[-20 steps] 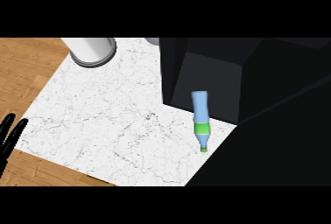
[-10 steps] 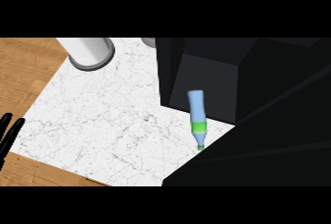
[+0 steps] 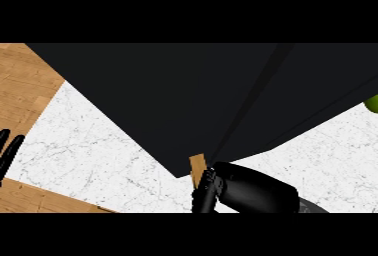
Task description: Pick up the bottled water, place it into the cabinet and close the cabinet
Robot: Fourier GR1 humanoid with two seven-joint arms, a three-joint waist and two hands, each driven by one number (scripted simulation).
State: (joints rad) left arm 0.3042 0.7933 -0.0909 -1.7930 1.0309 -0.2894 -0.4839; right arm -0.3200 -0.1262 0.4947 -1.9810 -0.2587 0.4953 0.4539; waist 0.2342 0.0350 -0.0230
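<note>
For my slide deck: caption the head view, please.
Right hand at the dark cabinet over the marble counter; left hand resting at the left edge.

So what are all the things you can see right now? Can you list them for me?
Cabinet: one, black, fills the upper middle of the view, its surfaces hiding much of the counter.
Counter top: one, white marble, showing left of and below the cabinet and again at the lower right.
Wooden surface: brown, at the far left and lower-left corner.
Wooden strip: one, light brown, at the cabinet's lower tip.
Green thing: one, only a sliver at the right edge; cannot tell what it is.
Bottled water: not visible.
Left hand: black, straight fingers, resting at the left edge.
Right hand: black, bottom centre, by the cabinet's tip; finger state unclear.
</note>
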